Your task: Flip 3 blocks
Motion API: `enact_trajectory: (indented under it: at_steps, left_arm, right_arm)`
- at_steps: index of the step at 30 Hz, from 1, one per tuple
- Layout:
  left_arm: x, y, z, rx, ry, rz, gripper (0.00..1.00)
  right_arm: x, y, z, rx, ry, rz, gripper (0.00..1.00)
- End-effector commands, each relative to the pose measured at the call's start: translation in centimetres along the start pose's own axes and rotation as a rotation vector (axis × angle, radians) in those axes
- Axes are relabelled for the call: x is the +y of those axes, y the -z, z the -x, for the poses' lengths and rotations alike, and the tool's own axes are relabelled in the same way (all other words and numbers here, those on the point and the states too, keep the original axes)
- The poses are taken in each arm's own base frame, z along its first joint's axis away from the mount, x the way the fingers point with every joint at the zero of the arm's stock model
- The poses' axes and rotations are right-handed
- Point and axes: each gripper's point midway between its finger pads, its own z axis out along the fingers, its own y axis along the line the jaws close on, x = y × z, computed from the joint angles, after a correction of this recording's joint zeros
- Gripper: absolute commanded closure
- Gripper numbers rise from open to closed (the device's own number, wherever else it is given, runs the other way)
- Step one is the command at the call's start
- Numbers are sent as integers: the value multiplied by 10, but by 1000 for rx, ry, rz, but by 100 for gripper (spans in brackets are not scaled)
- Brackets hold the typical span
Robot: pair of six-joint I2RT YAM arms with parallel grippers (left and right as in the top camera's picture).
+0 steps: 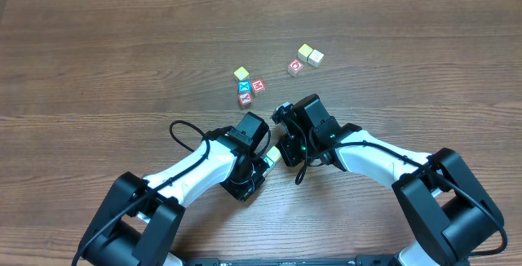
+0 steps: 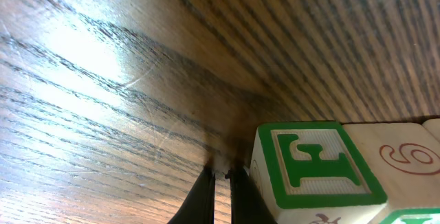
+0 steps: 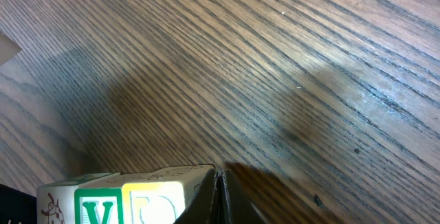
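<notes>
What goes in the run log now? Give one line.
left gripper: shut | right gripper: shut | V block: by right gripper | F block: by left gripper

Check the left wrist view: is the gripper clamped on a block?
No: the left gripper is shut on nothing, and the green-lettered block sits beside the jaws, not between them.

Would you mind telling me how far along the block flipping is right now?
Done: no flip is evident. In hand: nothing; the left gripper and right gripper are shut and empty, beside the green F block and green V block. Left: seemingly all three flips.
</notes>
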Motion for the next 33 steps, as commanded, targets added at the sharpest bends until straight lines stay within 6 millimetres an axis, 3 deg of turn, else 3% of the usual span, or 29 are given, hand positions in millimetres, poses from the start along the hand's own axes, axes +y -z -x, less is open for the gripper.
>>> enact_trajectory:
  at_steps: [1, 33]
  left_arm:
    - [-1, -4, -5, 13, 0, 1, 96]
    - [0, -4, -5, 12, 1, 6, 96]
  right_arm:
    - [17, -5, -6, 18, 5, 62, 96]
    - [10, -21, -8, 19, -36, 59, 96]
